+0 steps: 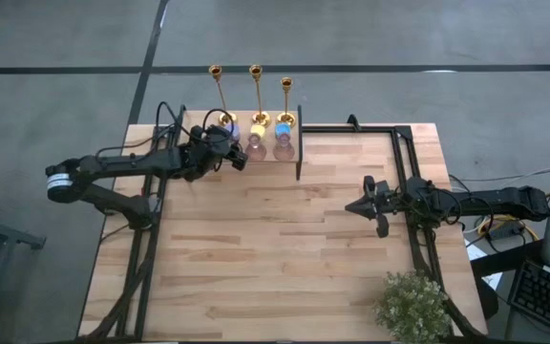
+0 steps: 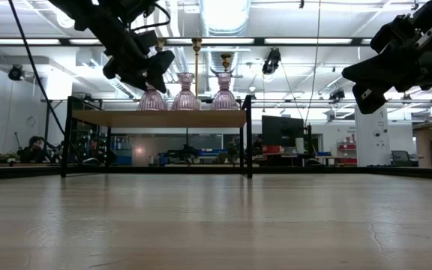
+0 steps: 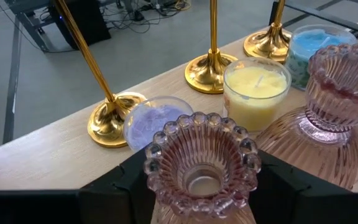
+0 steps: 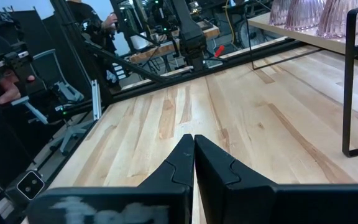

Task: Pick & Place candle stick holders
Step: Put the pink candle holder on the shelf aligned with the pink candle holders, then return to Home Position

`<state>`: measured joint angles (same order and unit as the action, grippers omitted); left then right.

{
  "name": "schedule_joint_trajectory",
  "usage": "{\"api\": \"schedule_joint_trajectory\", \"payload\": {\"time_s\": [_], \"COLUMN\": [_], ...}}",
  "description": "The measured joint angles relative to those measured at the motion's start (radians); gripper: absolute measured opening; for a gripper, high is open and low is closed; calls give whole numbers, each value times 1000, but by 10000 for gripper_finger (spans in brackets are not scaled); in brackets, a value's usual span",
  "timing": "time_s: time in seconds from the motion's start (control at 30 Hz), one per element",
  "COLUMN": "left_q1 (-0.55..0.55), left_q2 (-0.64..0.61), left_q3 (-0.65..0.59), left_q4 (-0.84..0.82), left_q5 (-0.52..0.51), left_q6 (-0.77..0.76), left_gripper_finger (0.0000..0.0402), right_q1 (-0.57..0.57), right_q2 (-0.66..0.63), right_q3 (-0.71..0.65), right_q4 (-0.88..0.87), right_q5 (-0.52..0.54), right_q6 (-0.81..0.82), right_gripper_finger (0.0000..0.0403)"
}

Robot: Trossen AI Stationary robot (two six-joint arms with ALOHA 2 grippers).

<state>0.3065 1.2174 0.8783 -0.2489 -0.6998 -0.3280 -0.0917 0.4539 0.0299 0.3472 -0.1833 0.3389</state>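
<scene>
Three gold candlesticks [image 1: 255,96] stand on their round bases along the back of a low wooden shelf [image 1: 289,153] at the table's far edge; their bases show in the left wrist view [image 3: 110,121]. In front of them stand purple [image 3: 157,121], yellow [image 3: 257,90] and blue [image 3: 316,50] candles. A row of pink ribbed glass holders [image 2: 185,94] stands nearest. My left gripper [image 1: 232,148] is at the leftmost pink holder [image 3: 201,165], not at a gold candlestick. My right gripper [image 1: 353,205] is shut and empty above the table's right half. My left gripper has the leftmost pink glass holder's beaded top cup [image 3: 151,165] between its two fingers [image 3: 120,183], one on each side. The fingers come from the table's left side, slanting down. The holder stands upright, its base on the shelf [image 2: 152,105].
The shelf's black metal frame [image 1: 299,143] rises at its right end. A second pink holder [image 3: 331,124] stands close beside the held one. A potted plant [image 1: 412,304] sits at the near right corner. A person sits in the room beyond [image 2: 32,146].
</scene>
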Motion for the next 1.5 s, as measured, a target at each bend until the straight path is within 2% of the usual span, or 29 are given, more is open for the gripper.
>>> {"api": "schedule_joint_trajectory", "payload": {"time_s": [0.27,0.7,0.77,0.83,1.03,1.1,1.17,1.23,1.33,1.4,1.5], "left_q1": [0,-1,-3,-4,-25,-57,-111,-175,-272,-329,-396], "left_q2": [-56,-169,-192,-217,-259,-264,-264,-265,-265,-266,-272], "left_q3": [0,30,40,48,53,53,53,53,51,51,51], "left_q4": [-1,-15,-15,-12,22,30,42,36,19,20,-3], "left_q5": [-1,22,73,167,573,645,673,662,574,525,506], "left_q6": [39,91,86,47,-68,-104,-123,-134,-141,-132,-96], "left_gripper_finger": [225,227,227,227,227,226,222,213,183,146,71], "right_q1": [0,0,0,0,0,0,0,0,0,0,0], "right_q2": [0,0,0,0,0,0,0,0,0,0,0], "right_q3": [0,0,0,0,0,0,0,0,0,0,0], "right_q4": [0,0,0,0,0,0,0,0,0,0,0], "right_q5": [0,0,0,0,0,0,0,0,0,0,0], "right_q6": [0,0,0,0,0,0,0,0,0,0,0], "right_gripper_finger": [8,8,8,8,8,8,8,8,8,8,8]}}
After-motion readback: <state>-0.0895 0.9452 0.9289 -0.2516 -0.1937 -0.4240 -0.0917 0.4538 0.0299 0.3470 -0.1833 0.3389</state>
